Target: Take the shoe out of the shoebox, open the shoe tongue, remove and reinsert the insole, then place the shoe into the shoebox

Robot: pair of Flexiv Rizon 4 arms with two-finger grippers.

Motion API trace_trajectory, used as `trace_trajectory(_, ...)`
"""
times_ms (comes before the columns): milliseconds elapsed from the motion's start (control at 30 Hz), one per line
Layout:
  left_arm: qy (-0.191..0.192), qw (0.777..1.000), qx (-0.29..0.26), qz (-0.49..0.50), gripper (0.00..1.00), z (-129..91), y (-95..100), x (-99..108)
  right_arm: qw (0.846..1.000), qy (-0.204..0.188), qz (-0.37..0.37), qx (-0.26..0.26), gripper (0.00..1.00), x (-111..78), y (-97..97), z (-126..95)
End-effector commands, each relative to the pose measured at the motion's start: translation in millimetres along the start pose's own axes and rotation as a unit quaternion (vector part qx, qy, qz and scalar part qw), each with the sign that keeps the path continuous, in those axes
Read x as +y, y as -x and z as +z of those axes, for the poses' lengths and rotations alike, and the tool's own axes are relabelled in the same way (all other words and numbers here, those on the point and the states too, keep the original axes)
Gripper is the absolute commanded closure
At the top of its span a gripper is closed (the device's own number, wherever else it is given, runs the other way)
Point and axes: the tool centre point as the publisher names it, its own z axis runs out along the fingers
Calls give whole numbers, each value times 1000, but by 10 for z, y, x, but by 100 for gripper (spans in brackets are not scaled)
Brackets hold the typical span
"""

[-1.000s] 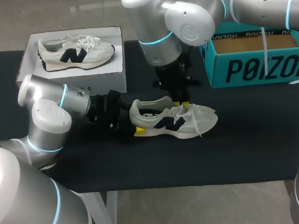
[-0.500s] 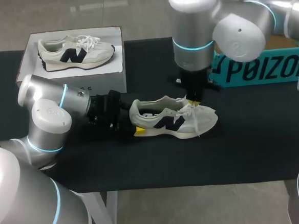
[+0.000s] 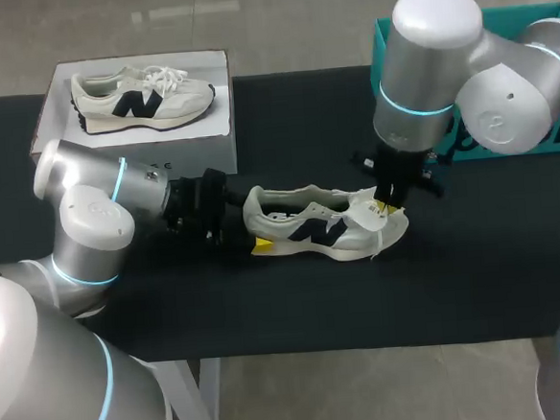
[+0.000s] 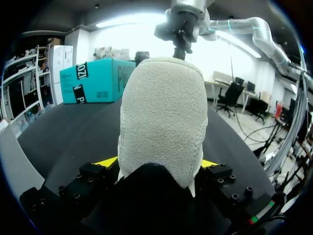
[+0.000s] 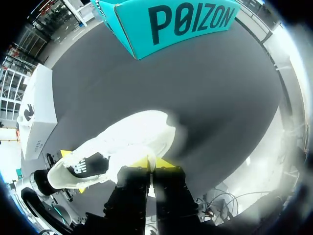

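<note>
Movement comes first in the head view: within the last second the right pincer (image 3: 387, 206) has travelled from above the middle of the shoe (image 3: 310, 229) out toward its toe, and a white flap, which I take for the tongue (image 3: 366, 204), now stands lifted beside its tips. I judge that the tongue is being pulled open, so the insole step comes after. The left pincer (image 3: 244, 239) has not moved and grips the heel. The shoe lies on its sole on the dark surface (image 3: 296, 305), outside the teal shoebox (image 3: 380, 49), which the right arm partly covers.

Heel fabric fills the left wrist view. The left pincer (image 4: 157, 165) stands fairly wide, one yellow fingertip (image 4: 108, 161) on each side of the heel and both pressing on it. Beyond the shoe hangs the right pincer (image 4: 181, 49), too small to judge here.

Right wrist view: the right pincer (image 5: 152, 164) is narrow, its yellow tips almost together with a thin white strip pinched between them (probably the tongue, though it may be a lace). The shoe (image 5: 127, 142) lies just ahead of it, and the shoebox (image 5: 181, 22) is well apart.
</note>
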Motion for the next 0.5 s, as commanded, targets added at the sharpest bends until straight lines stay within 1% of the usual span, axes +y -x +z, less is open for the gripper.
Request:
trace_trajectory(33,2,1000,1,0,100,-7,8,12,1000,-16,4,-1,100,64,-8,180)
trace_trajectory(67,2,1000,1,0,100,-7,8,12,1000,-18,5,0,100,82,4,213)
trace_trajectory(100,2,1000,1,0,100,-7,8,12,1000,-21,3,-1,89,87,4,237)
trace_trajectory(133,2,1000,1,0,100,-7,8,12,1000,-27,3,-5,67,90,3,260)
trace_trajectory(167,2,1000,1,0,100,-7,8,12,1000,-27,4,-4,55,95,5,279)
trace_trajectory(200,2,1000,1,0,100,-7,8,12,999,-32,8,-9,22,98,11,288)
trace_trajectory(233,2,1000,1,0,100,-7,8,12,999,-33,9,-8,0,99,11,286)
trace_trajectory(300,2,1000,1,0,100,-7,8,12,999,-28,12,-10,0,83,-8,188)
trace_trajectory(367,2,1000,1,0,100,-7,8,12,1000,-17,12,-12,0,43,-51,37)
trace_trajectory(400,2,1000,1,0,100,-7,8,12,999,-25,26,-21,0,30,-68,-36)
trace_trajectory(433,2,1000,1,0,100,-7,8,12,999,-13,31,-32,0,7,-112,-115)
trace_trajectory(467,2,1000,1,0,100,-7,8,12,998,-14,33,-47,0,-22,-191,-212)
trace_trajectory(500,2,1000,1,0,100,-7,8,12,996,-15,51,-74,0,-40,-265,-298)
